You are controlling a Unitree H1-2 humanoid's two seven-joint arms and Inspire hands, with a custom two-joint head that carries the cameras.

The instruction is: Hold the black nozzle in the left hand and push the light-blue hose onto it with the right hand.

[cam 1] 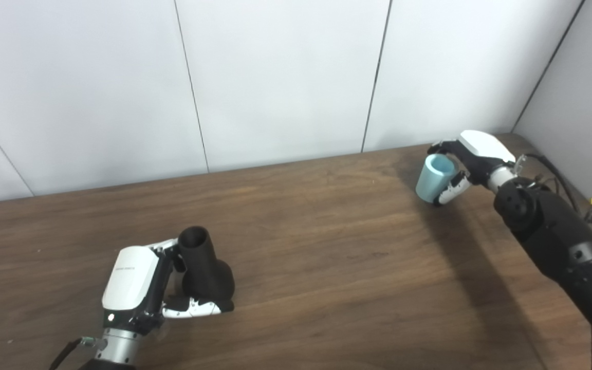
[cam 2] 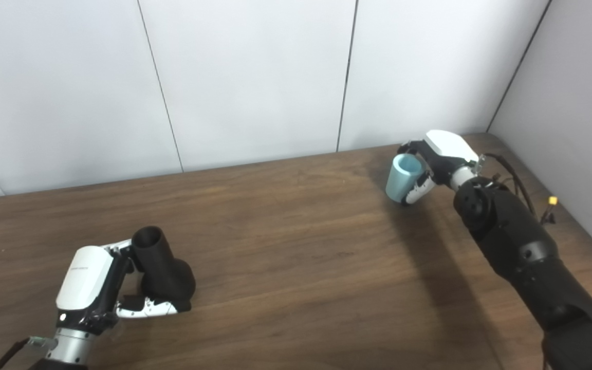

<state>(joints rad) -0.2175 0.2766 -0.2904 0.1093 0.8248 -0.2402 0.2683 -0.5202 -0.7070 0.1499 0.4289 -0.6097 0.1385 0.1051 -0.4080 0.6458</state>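
- While the dark wooden table (cam 1: 327,246) spans a wide gap between them, the hands could meet misaligned.
- Left hand (cam 1: 139,288) is wrapped around the black flared plastic nozzle (cam 1: 204,270), mouth tilted upward.
- Right hand (cam 1: 468,164) clasps the short light-blue hose (cam 1: 433,178) at the far right; its shallow hold might slip under push.

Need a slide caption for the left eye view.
Left hand grips black nozzle; right hand holds light-blue hose far apart.
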